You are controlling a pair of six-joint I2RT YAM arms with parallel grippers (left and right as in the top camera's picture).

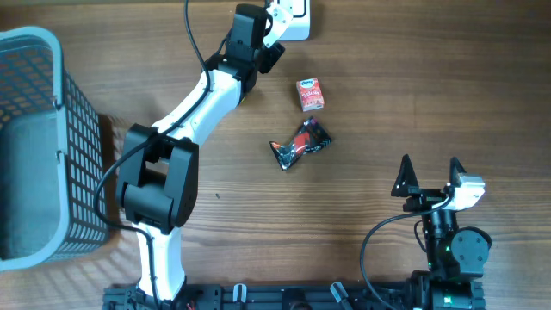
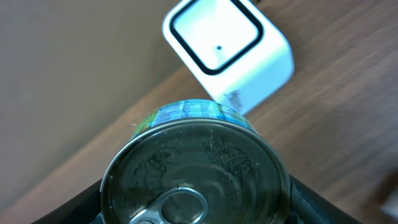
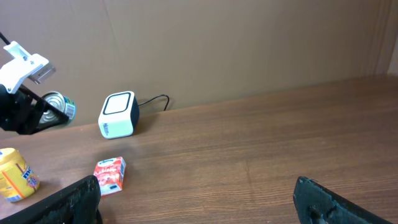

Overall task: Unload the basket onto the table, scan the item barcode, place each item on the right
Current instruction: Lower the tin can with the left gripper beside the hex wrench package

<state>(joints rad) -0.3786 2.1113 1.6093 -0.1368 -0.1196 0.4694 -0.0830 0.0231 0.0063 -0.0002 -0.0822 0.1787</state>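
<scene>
Left claw (image 2: 196,208) grips can (image 2: 196,168), lid toward camera, label mostly hidden; fingers (image 2: 323,205) cut off at frame edge. Scanner (image 2: 227,56) just beyond can. Right claw (image 1: 430,165) wide, empty.

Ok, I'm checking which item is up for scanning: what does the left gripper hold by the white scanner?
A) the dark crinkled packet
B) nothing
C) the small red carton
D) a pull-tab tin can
D: the left wrist view shows the left gripper clamped on a pull-tab tin can in front of the white scanner, while the red carton and dark packet lie untouched.
</scene>
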